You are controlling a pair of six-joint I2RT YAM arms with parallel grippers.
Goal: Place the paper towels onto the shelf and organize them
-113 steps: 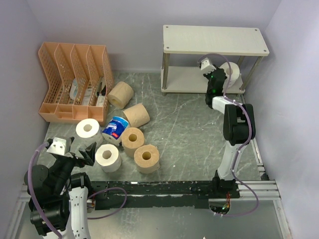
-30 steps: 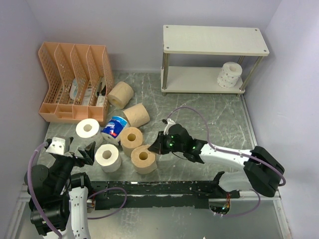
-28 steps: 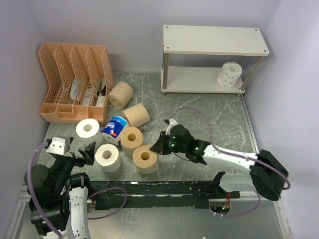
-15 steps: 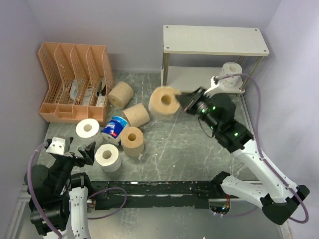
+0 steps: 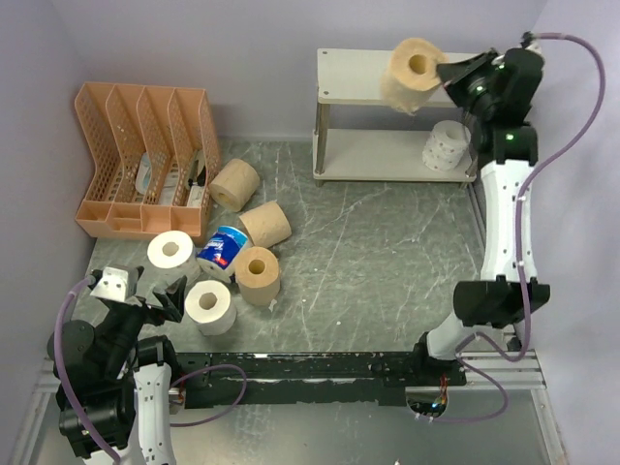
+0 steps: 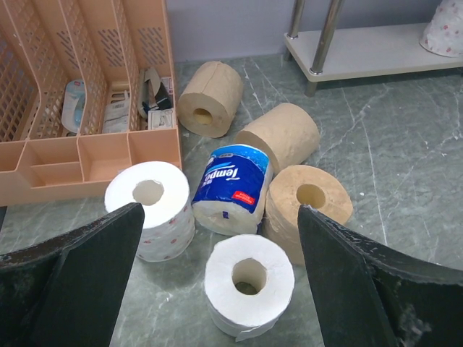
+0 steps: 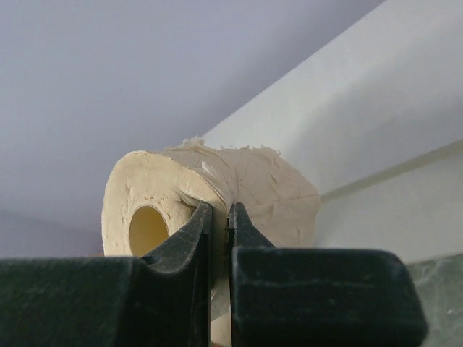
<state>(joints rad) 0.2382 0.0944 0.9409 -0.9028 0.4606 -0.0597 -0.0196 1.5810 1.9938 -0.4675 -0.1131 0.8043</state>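
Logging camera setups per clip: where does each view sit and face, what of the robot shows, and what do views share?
Top external: above and behind the bases, looking down on the table; both arms show, right gripper holding a tan roll at the shelf.
Left wrist: low on the left arm, facing forward; open left gripper frames the blue-and-white roll.
Right wrist: high by the shelf, looking along its shut fingers at the tan roll.
Shared: tan roll, in top and right wrist.
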